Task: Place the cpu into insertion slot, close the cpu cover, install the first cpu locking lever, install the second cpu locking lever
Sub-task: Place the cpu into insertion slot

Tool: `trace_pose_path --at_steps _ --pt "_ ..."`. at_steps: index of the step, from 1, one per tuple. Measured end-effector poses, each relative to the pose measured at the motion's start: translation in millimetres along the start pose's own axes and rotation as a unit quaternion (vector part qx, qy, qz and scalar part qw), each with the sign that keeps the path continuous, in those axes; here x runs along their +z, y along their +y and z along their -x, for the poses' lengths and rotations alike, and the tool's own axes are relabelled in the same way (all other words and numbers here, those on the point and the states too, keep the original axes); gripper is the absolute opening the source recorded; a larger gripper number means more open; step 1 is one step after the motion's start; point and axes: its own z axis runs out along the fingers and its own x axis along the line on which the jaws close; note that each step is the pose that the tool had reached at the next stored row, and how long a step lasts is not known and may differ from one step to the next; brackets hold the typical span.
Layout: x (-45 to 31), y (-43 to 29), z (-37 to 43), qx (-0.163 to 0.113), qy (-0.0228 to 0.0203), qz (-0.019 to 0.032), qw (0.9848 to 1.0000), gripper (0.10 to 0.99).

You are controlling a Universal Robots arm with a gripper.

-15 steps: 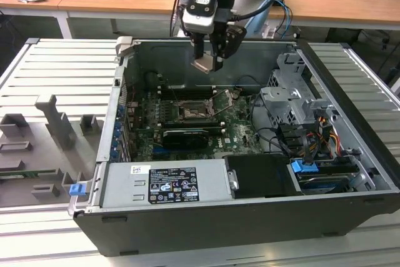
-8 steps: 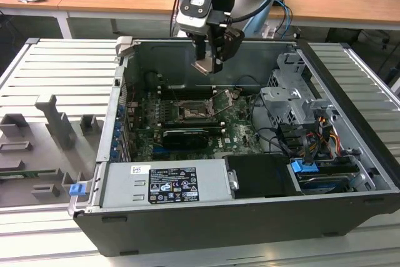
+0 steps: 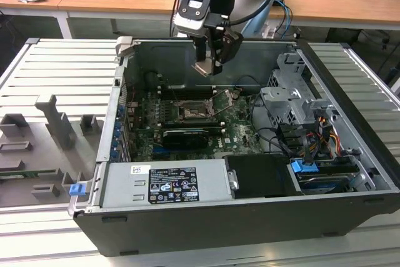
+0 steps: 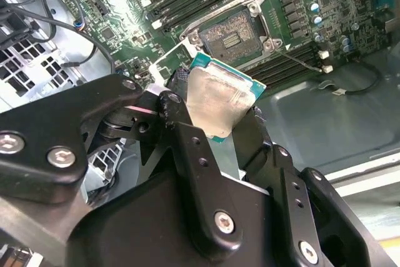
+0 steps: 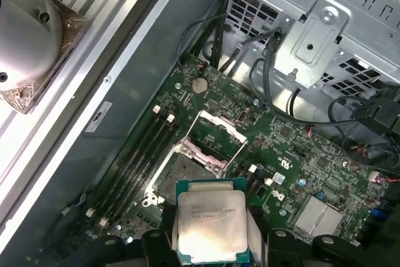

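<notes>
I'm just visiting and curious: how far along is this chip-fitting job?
Nothing is installed yet. The fingers hold the cpu in the air above the empty socket, whose cpu cover stands open. Seating the chip, closing the cover and locking it down remain.

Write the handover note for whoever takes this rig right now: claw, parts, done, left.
The claw is shut on the cpu, above the motherboard inside the open case.
The insertion slot is empty; the cpu hangs clear of it.
The cpu cover stands raised open.
Done: cpu picked up.
Left: seating the cpu, closing the cover, both locking levers.
</notes>
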Motion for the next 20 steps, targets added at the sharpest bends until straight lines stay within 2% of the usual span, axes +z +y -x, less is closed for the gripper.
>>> trace_pose_path --at_steps 11,20 --pt "3.5 -0.3 0.1 0.007 -0.0006 0.0001 1.0000 0.529" --pt "4.9 -0.4 0.1 0.042 -0.0036 0.0009 0.9991 0.529"
